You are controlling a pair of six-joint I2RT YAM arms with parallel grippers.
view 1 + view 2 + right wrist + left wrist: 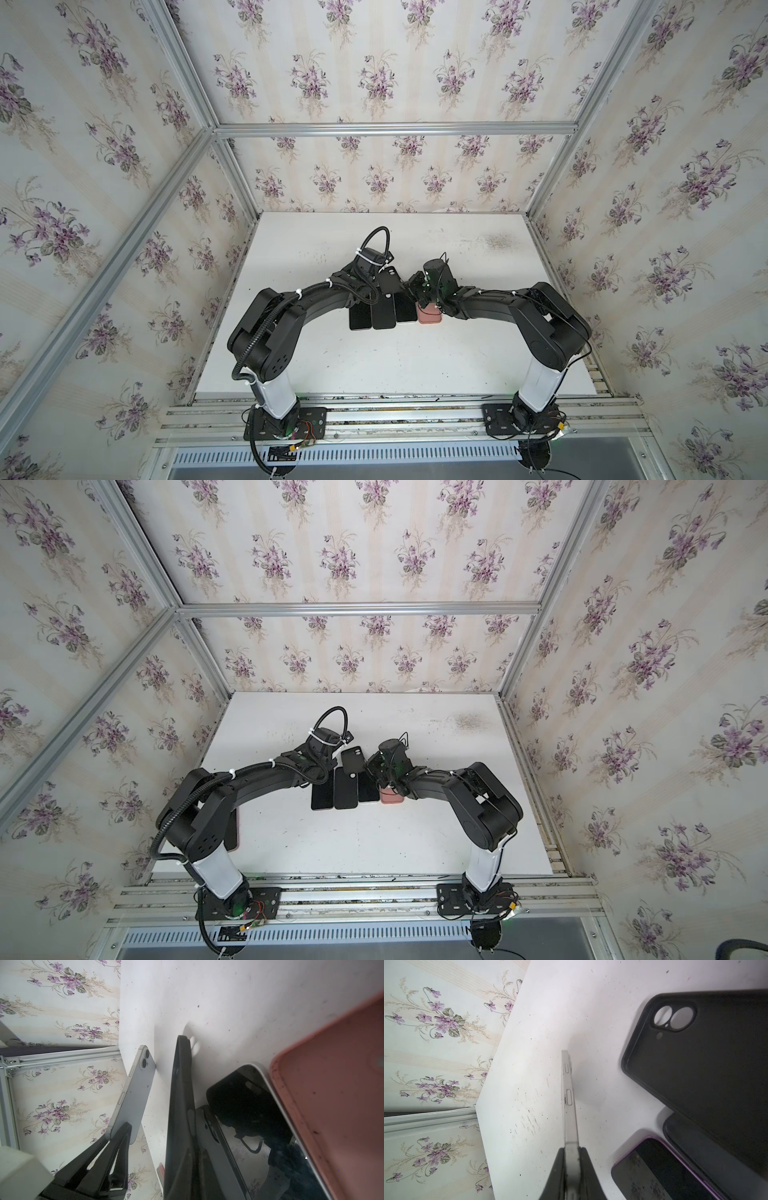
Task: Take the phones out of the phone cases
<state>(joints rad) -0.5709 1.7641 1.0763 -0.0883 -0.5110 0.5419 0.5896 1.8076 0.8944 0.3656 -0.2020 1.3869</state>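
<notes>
The left hand pinches a silver phone edge-on, black case nearby.

Non-task stuff only: white worktop, scuffed and speckled, with a grey smudge toward its upper right. Four items lie flat in a row at centre frame in both top views, side by side. Left to right:
- purple-rimmed phone, screen up
- black case, back up (can't tell if anything sits in it)
- silver-rimmed phone, screen up
- pink case, its upper end covered

Floral wallpaper covers all three walls, violet sprays on pale stripes. Aluminium frame bars run along the wall joints. Aluminium rails cross the lower frame, with a slotted strip just below.
</notes>
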